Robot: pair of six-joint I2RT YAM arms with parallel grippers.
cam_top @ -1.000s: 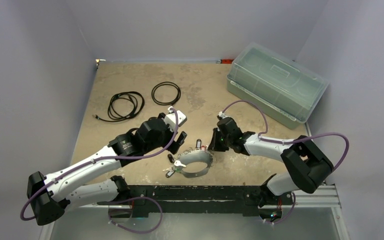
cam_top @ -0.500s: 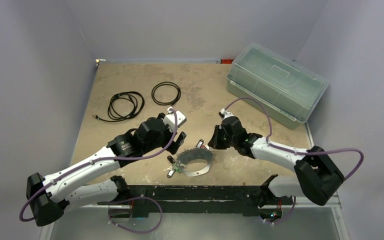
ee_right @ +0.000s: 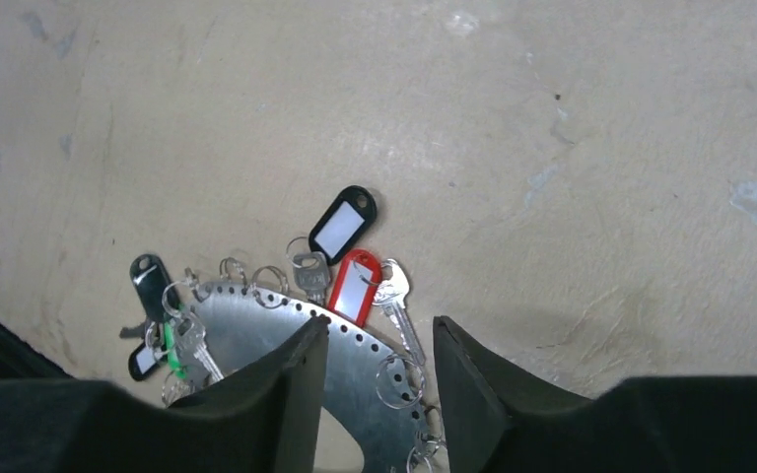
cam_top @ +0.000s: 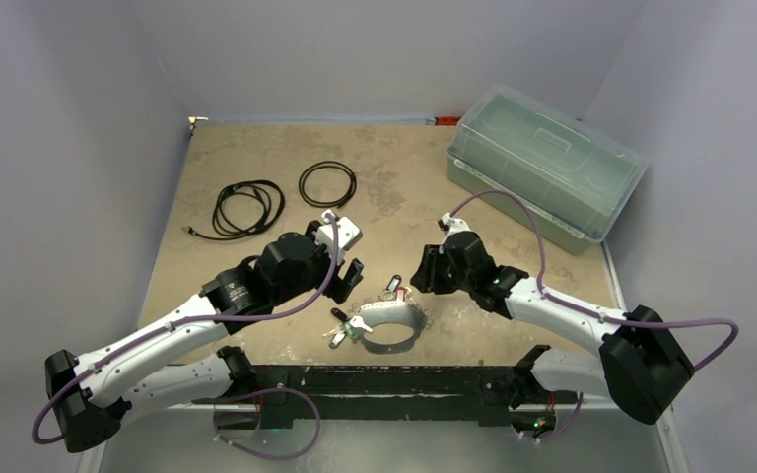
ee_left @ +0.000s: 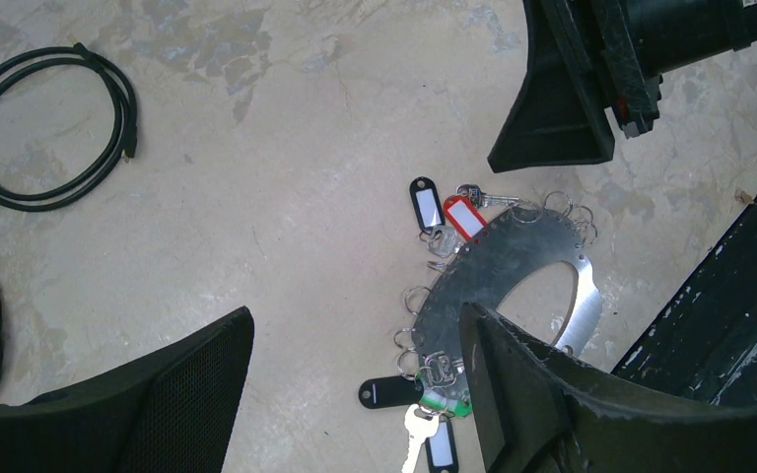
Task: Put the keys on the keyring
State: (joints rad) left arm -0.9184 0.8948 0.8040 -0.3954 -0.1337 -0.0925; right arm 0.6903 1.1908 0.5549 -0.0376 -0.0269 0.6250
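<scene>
Metal keyring (cam_top: 391, 313): lies flat on the tan surface (cam_top: 256, 148), near its front edge, between both arms.
Keys (ee_right: 394, 299): red tag (ee_right: 355, 286) and black tag (ee_right: 342, 224) at the far rim; green tag (ee_right: 170, 360) at the left end.
Left end effector (ee_left: 355, 315): spread wide, empty, well above the keyring.
Right end effector (ee_right: 379, 330): fingers narrowly parted over the rim, pinching nothing.

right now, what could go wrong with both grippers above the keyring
The right gripper hangs open above the rim of the keyring beside the red-tagged key; lowering and closing there could pinch a small split ring or drag the keyring. The left gripper, wide open, hangs well above the green and black tags; lowering might knock them.
</scene>
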